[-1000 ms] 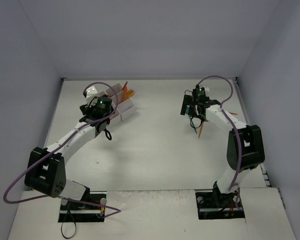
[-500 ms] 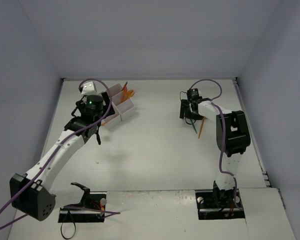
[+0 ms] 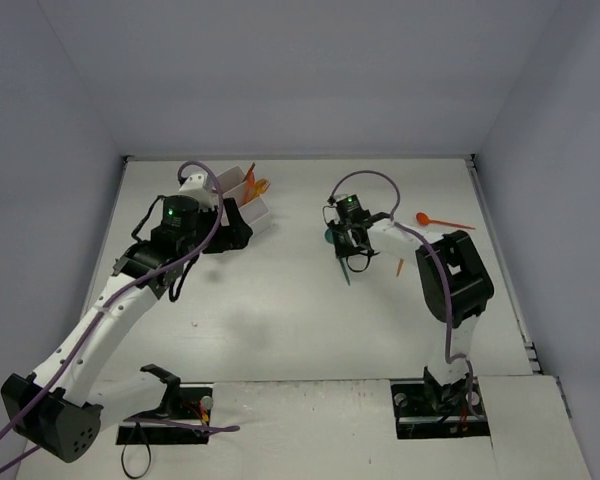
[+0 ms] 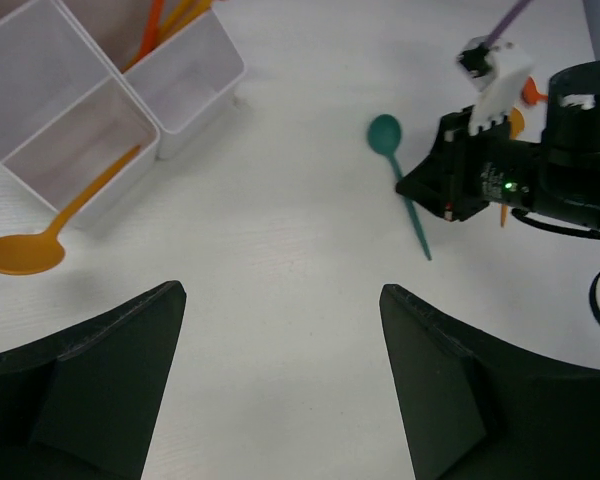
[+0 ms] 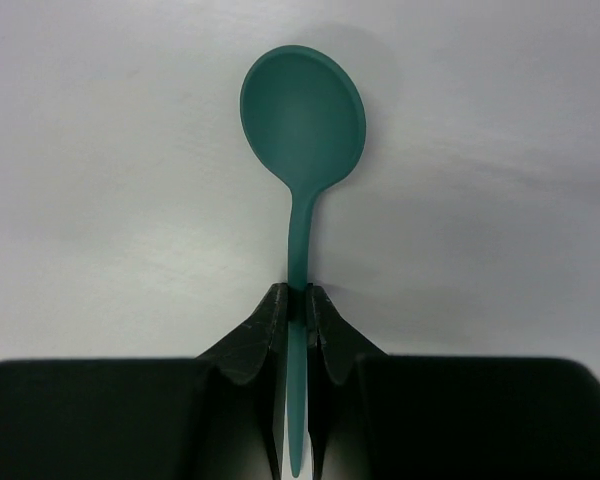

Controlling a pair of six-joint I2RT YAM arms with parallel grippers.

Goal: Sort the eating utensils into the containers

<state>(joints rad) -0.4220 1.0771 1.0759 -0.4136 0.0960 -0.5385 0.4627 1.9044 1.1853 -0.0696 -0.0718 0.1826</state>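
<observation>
Containers [image 4: 205, 100] hold orange utensils [image 4: 152, 30] in one compartment; orange spoon [image 4: 20, 255] in another.

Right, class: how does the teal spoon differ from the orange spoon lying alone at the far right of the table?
The teal spoon is green-blue; the orange spoon is orange. The teal spoon's handle is clamped in the right pincer; the orange spoon lies free, with no pincer on it. Both have round bowls and thin handles.
</observation>
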